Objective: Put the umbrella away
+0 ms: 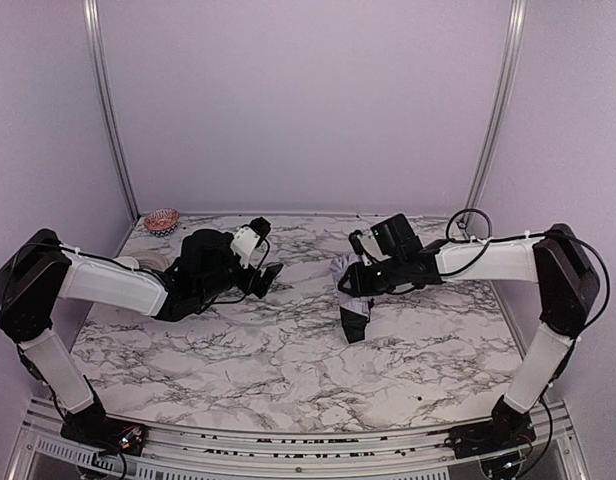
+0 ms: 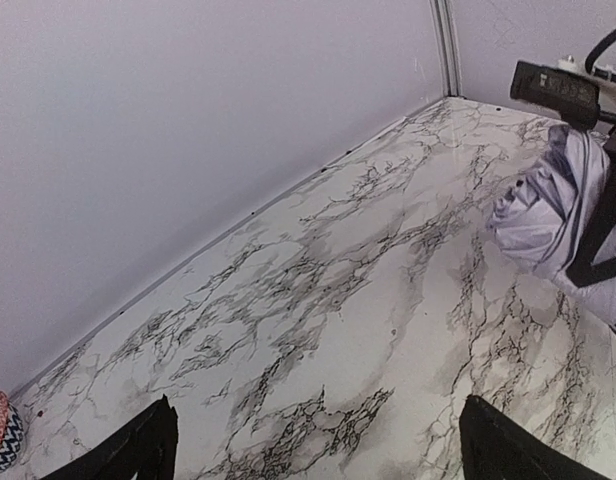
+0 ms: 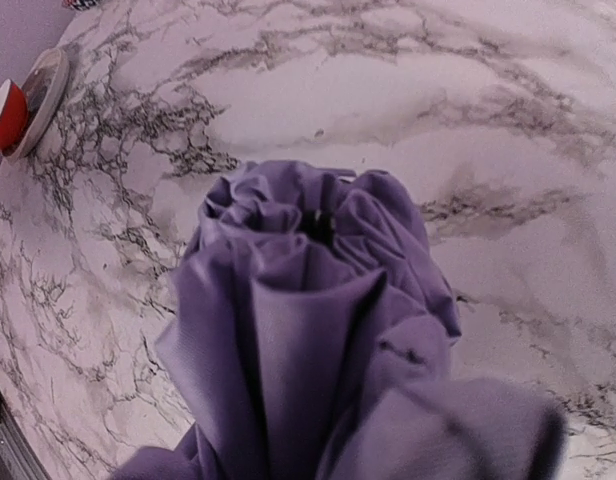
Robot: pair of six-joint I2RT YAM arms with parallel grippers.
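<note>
Table [image 1: 288, 370]: white marble with grey veins.
Umbrella [image 1: 344, 270]: folded lavender bundle, 2 o'clock from table centre.
Right gripper [image 1: 353, 285]: clamped on the umbrella.
Left gripper [image 1: 265, 277]: fingers wide apart, holding nothing, 11 o'clock from centre.
Bowl [image 1: 162, 221]: far 10 o'clock corner.

Marble table [image 1: 288, 350], patterned bowl [image 1: 162, 221] far-left corner.

No writing, label, brand or number can be read on the umbrella [image 3: 308, 330] or the marble table [image 1: 288, 370].
</note>
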